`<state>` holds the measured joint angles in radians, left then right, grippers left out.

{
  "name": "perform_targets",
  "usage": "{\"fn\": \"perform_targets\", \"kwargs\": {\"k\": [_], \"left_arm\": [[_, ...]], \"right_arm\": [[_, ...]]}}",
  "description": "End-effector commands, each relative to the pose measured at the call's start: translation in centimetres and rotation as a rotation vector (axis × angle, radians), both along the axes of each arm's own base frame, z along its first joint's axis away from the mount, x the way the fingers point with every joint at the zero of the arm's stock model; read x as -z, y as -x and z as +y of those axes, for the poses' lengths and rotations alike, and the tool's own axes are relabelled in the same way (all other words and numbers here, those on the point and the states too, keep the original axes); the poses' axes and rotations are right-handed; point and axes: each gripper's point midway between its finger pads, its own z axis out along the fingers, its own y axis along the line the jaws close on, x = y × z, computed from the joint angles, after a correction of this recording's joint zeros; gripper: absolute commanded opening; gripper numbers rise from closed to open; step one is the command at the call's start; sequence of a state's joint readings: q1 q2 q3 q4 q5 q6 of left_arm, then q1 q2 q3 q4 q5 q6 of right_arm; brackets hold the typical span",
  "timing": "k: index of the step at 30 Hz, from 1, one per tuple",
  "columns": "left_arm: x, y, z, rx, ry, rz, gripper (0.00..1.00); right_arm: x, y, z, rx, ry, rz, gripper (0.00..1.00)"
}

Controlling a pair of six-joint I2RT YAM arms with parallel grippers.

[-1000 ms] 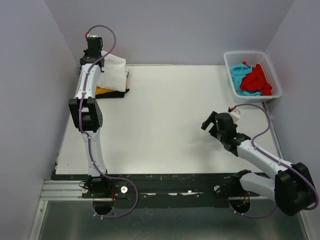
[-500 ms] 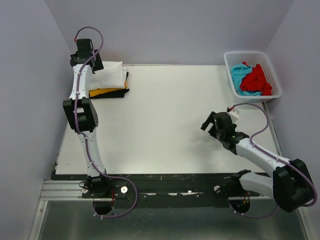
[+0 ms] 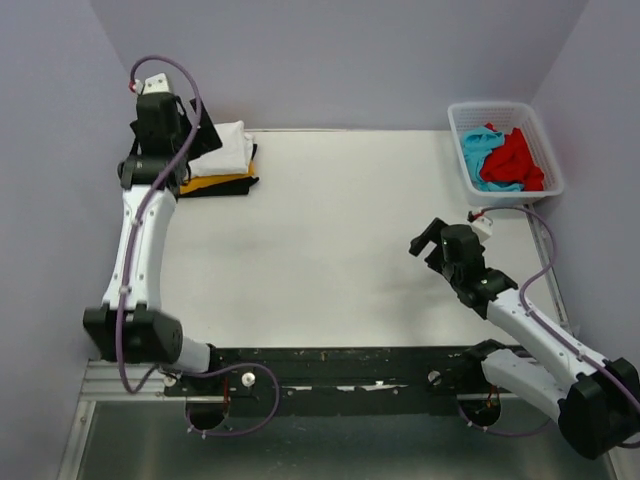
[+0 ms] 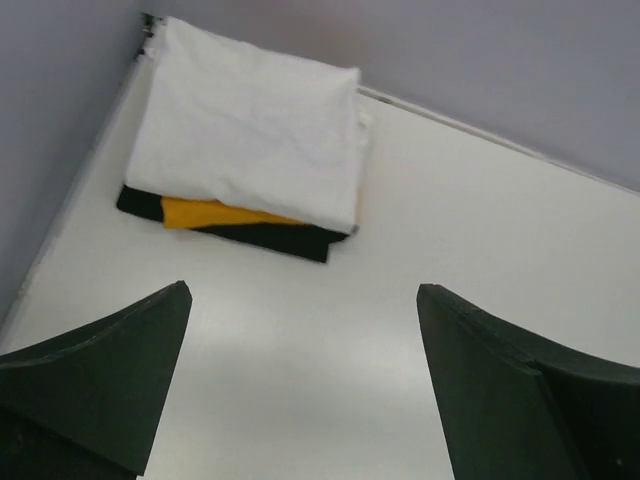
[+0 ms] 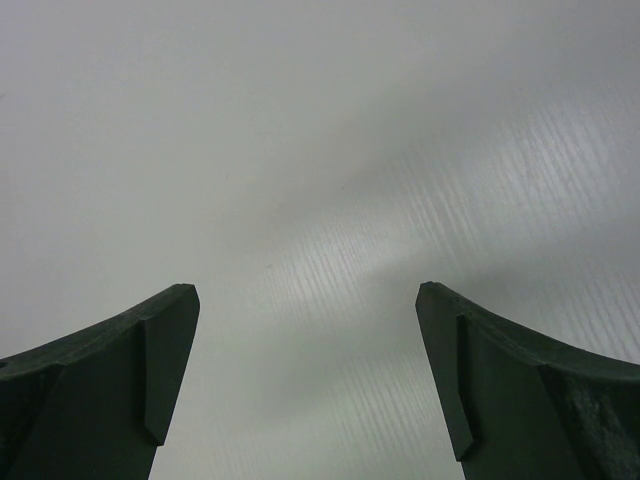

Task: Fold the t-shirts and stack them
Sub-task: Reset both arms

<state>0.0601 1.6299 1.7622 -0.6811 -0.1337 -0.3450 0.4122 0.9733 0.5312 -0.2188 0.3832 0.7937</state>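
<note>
Open table [image 3: 330, 230] lies between the folded t-shirts [image 3: 230, 150] in the far-left corner and the basket [image 3: 490, 104] far right.

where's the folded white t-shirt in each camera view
top external: far left corner of the table; the white t-shirt lies on top of the orange shirt.
left wrist: upper left of the picture, beyond the open jaws.
right wrist: not in it; only table shows between the jaws.
shared landmark: the orange shirt peeking out under it, seen in the top and left wrist views.
</note>
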Motion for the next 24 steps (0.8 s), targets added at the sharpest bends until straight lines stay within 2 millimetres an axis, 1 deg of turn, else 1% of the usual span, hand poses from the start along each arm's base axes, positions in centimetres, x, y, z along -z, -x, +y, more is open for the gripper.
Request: {"fn": "perform_targets", "kwargs": {"k": [1,2,3,4,5,6,8,11,12,14,15,17,21,24], "left_arm": [[-0.4,7.8,-8.7,0.143,0.140,-0.181,0.98],[0.6,9.4,-10.4,0.183,0.178,-0.195,0.99],[2.1,11.2,-12.0,0.232,0.224,-0.202,0.99],[2.8,12.9,-13.2,0.276,0.263,-0.217,0.99],[4.6,14.2,-13.9,0.288,0.296,-0.201,0.99],[6.4,15.7,-14.5,0.295,0.315,-0.183,0.99],[8.9,18.0,-14.9,0.288,0.337,-0.156,0.99],[11.8,20.5,-15.1,0.285,0.350,-0.123,0.98],[12.8,21.2,-14.8,0.272,0.336,-0.107,0.99],[14.4,22.0,-13.7,0.216,0.318,-0.072,0.98],[14.6,22.1,-13.3,0.198,0.308,-0.071,0.99],[14.6,22.0,-13.1,0.193,0.298,-0.073,0.99],[14.5,21.7,-13.9,0.238,0.297,-0.077,0.99],[14.6,21.6,-13.5,0.220,0.286,-0.082,0.99]], "right_arm": [[-1.2,1.2,-0.4,-0.005,-0.019,-0.025,1.00],[-1.2,1.5,-0.5,0.001,-0.026,-0.026,1.00],[-1.0,1.9,-0.8,0.011,-0.026,-0.021,1.00],[-0.8,2.3,-1.1,0.018,-0.019,-0.015,1.00],[-0.6,2.6,-1.5,0.025,-0.005,-0.010,1.00],[-0.2,3.0,-2.0,0.039,0.014,0.002,1.00],[0.4,3.6,-2.8,0.064,0.036,0.014,1.00],[0.7,3.9,-3.1,0.073,0.037,0.013,1.00],[0.6,3.9,-3.0,0.070,0.033,0.007,1.00],[0.4,3.9,-3.2,0.081,0.036,0.002,1.00],[0.3,4.0,-3.3,0.086,0.040,0.001,1.00],[0.3,4.1,-3.7,0.103,0.050,0.002,1.00],[0.0,4.2,-3.6,0.092,0.044,-0.010,1.00],[-0.2,4.2,-4.0,0.105,0.052,-0.031,1.00]]}}
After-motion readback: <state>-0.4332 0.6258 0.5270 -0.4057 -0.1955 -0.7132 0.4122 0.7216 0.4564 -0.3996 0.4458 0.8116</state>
